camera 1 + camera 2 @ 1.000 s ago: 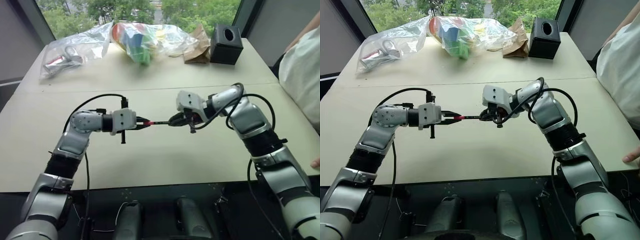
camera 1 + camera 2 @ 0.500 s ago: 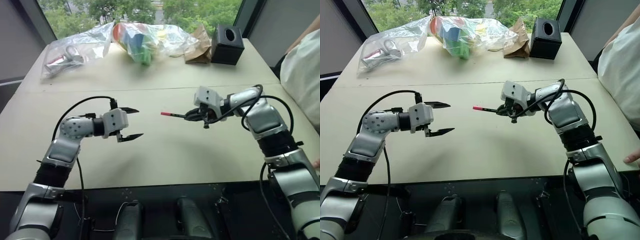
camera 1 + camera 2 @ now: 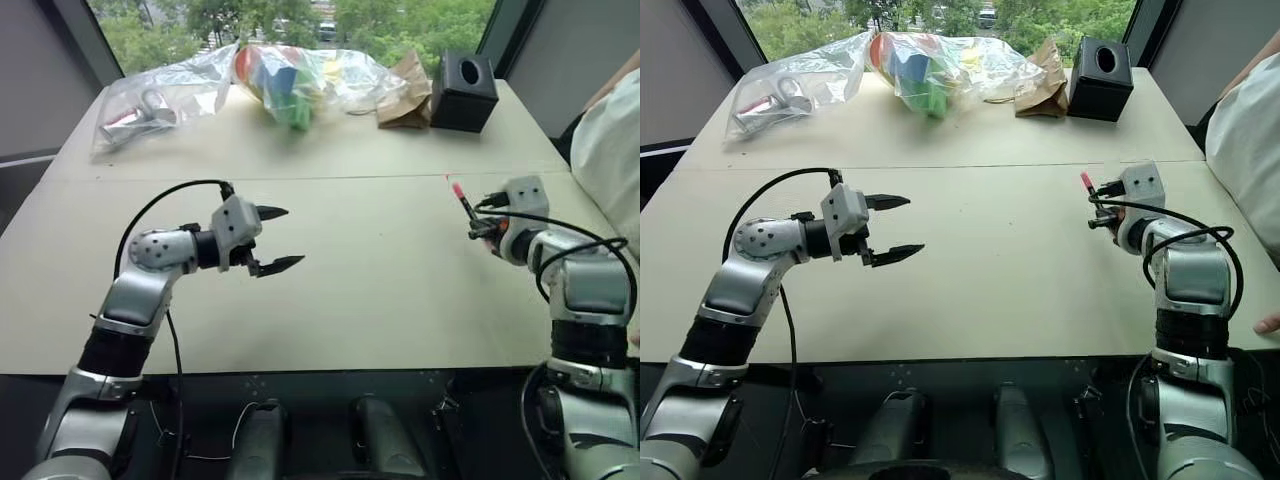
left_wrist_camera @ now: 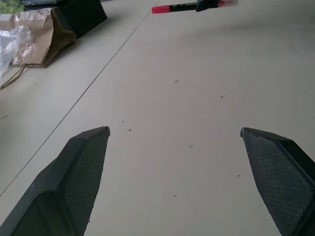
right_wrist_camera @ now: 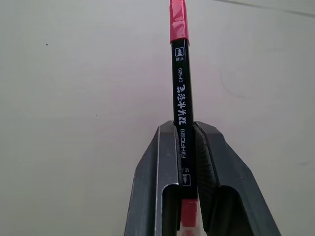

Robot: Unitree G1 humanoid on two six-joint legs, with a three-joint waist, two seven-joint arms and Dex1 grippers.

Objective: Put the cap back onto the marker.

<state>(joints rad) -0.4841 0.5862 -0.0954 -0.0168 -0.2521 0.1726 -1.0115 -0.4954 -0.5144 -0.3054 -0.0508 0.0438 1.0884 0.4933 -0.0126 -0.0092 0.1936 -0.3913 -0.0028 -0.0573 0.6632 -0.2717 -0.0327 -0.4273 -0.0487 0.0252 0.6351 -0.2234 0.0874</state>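
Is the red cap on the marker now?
On. The red cap sits on the end of the black marker, which the right gripper pinches. The left gripper is open and empty.

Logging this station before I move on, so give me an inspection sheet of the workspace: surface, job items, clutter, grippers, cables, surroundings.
Surface: beige table, seam across the middle.
Job's things: marker with red cap on its far end, held above the table.
Clutter: two plastic bags, brown paper bag, black box along the far edge.
Grippers: left gripper open, empty; right gripper shut on the marker.
Cables: black cable looping over each forearm.
Surroundings: window with trees behind; a person's sleeve at the right.
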